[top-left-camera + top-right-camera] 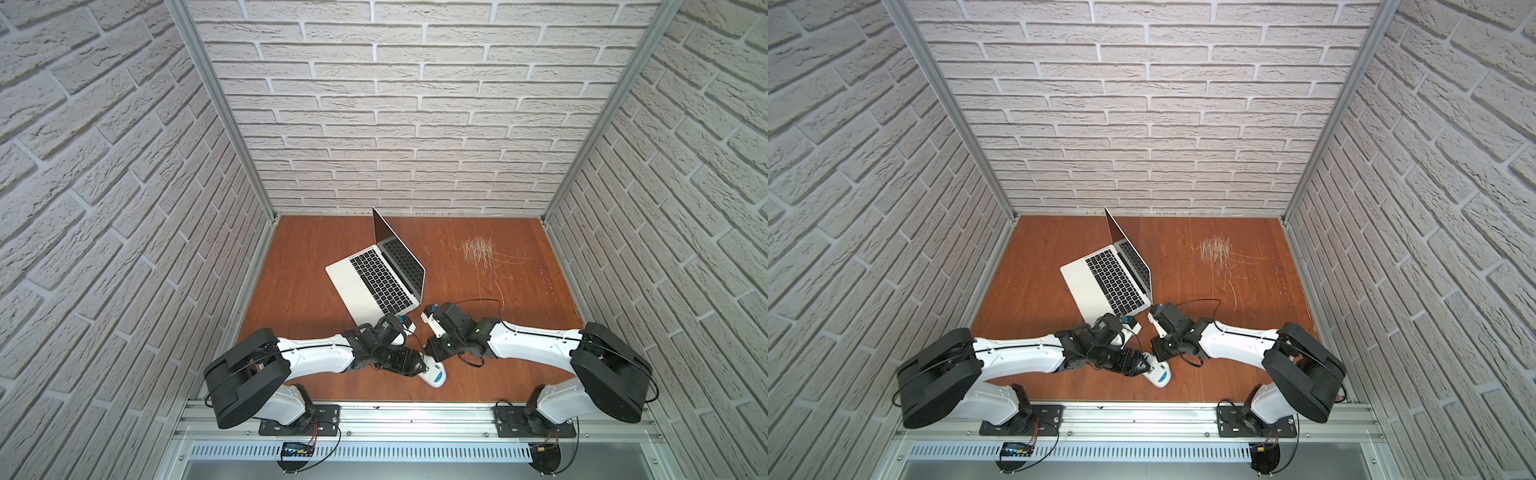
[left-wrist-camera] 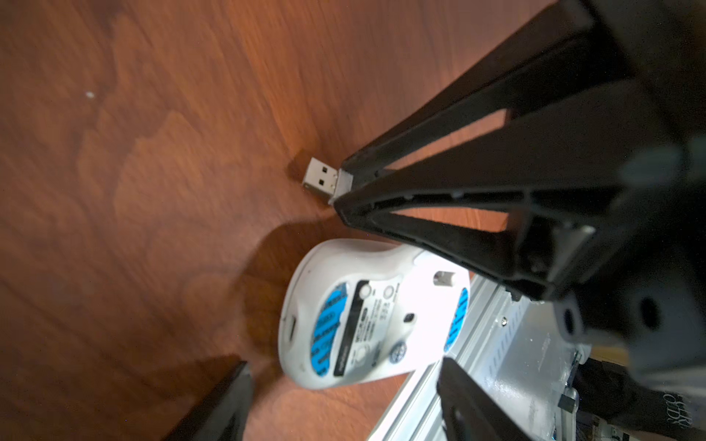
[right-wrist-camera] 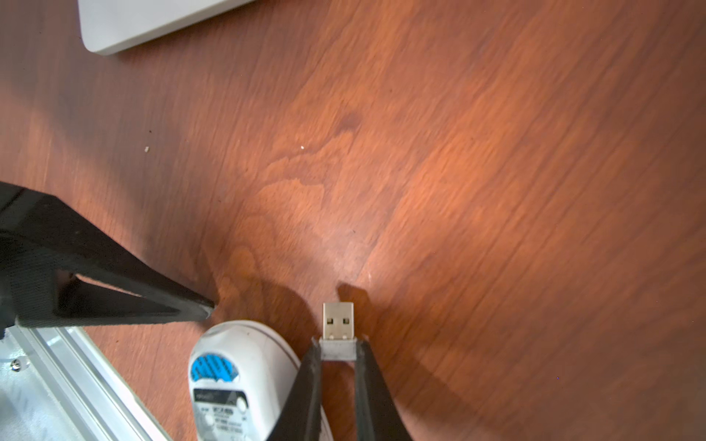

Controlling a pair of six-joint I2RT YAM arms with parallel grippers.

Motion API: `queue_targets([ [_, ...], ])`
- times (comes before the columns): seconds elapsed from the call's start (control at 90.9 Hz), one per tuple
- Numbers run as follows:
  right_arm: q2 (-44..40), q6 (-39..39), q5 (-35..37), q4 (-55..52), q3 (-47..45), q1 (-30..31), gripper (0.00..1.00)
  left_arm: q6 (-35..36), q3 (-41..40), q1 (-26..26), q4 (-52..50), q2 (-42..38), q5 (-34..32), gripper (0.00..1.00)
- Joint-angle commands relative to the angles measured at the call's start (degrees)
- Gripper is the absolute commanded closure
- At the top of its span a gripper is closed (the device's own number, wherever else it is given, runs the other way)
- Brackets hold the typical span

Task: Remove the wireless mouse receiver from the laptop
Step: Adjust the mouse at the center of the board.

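Right gripper [image 3: 338,349] is pinched tight on the wireless mouse receiver [image 3: 338,322], fingertips clamping its grey cap with the metal plug poking out in front. The receiver is clear of the laptop [image 1: 376,282], which sits open farther back on the table [image 1: 519,282]; the dongle casts its shadow on the wood just beside the white mouse [image 3: 233,378], which lies belly-up. Left gripper [image 2: 344,364] is spread wide, gripping nothing. Its fingers [image 2: 225,401] straddle the mouse, with a strip of wood showing beside one of them.
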Motion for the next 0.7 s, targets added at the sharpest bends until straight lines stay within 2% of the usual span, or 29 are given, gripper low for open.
queue_targets([
  [0.0,0.09,-1.35,0.58,-0.12,1.86,-0.91,0.97,0.58,-0.28,-0.27,1.16,0.17,0.31,0.22],
  [0.341,-5.15,-0.95,3.79,-5.24,3.74,-4.34,0.97,0.02,-2.28,-0.07,2.16,-2.5,-0.73,0.22],
  [0.693,-18.86,2.38,8.46,-14.67,-0.32,-7.45,0.97,-0.01,-2.97,0.37,3.48,-3.08,0.22,0.22],
])
